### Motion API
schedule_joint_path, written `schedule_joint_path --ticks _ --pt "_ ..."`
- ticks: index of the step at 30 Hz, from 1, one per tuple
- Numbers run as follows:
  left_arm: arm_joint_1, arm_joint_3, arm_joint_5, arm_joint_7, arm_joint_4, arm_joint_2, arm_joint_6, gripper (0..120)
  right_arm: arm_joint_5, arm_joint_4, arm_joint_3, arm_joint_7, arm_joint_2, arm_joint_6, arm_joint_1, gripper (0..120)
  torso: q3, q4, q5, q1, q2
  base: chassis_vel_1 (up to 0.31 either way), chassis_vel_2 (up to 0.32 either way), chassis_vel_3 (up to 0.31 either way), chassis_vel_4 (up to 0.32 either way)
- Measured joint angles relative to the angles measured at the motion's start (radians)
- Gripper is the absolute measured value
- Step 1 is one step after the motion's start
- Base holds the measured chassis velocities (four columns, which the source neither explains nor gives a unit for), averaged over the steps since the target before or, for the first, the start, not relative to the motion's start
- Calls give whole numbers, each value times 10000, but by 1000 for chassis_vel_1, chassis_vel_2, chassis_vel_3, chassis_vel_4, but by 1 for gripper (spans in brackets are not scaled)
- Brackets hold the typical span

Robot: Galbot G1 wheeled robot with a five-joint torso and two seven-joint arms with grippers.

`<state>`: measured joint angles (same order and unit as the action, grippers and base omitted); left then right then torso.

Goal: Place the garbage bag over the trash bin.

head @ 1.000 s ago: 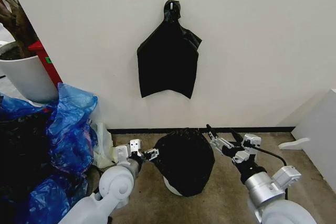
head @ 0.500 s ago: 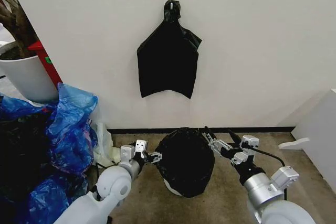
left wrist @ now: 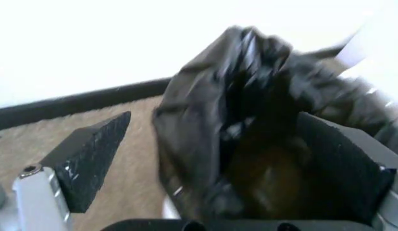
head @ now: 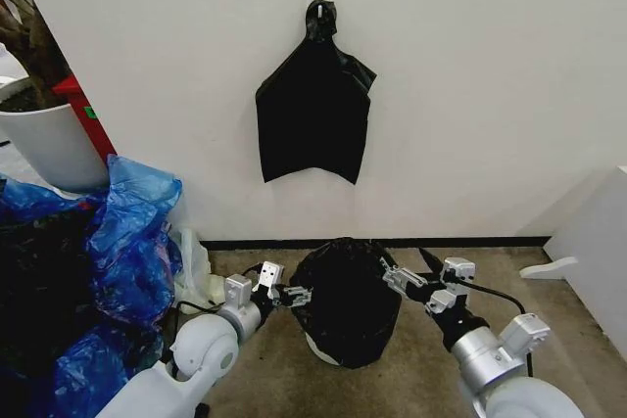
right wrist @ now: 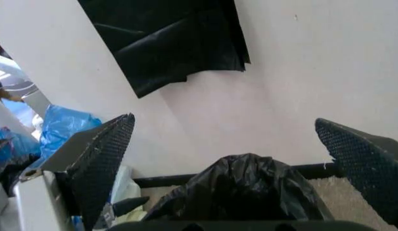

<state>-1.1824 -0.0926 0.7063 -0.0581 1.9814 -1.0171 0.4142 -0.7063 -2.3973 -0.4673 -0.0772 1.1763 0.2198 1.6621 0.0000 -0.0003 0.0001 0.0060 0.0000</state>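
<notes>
garbage bag [head: 345, 301]: draped over trash bin [head: 315, 348] on floor (rim barely seen)
left gripper [head: 296, 295]: fingers spread, at bag's left side, possibly touching
right gripper [head: 390, 272]: fingers spread, at bag's upper right

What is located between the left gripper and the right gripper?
In the head view, the garbage bag, draped over the trash bin, sits between the left gripper and the right gripper.

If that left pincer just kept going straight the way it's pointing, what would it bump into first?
Most likely the garbage bag draped over the trash bin. The left pincer, fingers apart, points right at the bag's side and looks about to touch it already, though the exact gap is hard to judge.
</notes>
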Motion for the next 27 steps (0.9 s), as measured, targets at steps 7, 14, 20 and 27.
schedule_joint_path --ticks 7,14,20,27 --pt "-268 -87 -277 -807 589 -163 -2753 100 521 -26 -336 20 29 -237 -69 100 0 -2 -2 0 0 0 0 0 0" --pt "-1606 -1618 -2425 -975 1533 420 -4503 100 2522 194 -786 599 334 -948 150 100 0 -2 -2 0 0 0 0 0 0" --pt "-3491 -4964 -2225 -19 2169 193 -4857 100 3873 621 -1392 1101 1192 -1940 584 100 -1 0 -1 0 0 0 0 0 0" --pt "-5443 -6431 -1818 724 3028 -1085 -4947 100 4125 775 -2044 2202 2404 -3178 1832 100 -2 -1 -1 -1 0 0 0 0 0"
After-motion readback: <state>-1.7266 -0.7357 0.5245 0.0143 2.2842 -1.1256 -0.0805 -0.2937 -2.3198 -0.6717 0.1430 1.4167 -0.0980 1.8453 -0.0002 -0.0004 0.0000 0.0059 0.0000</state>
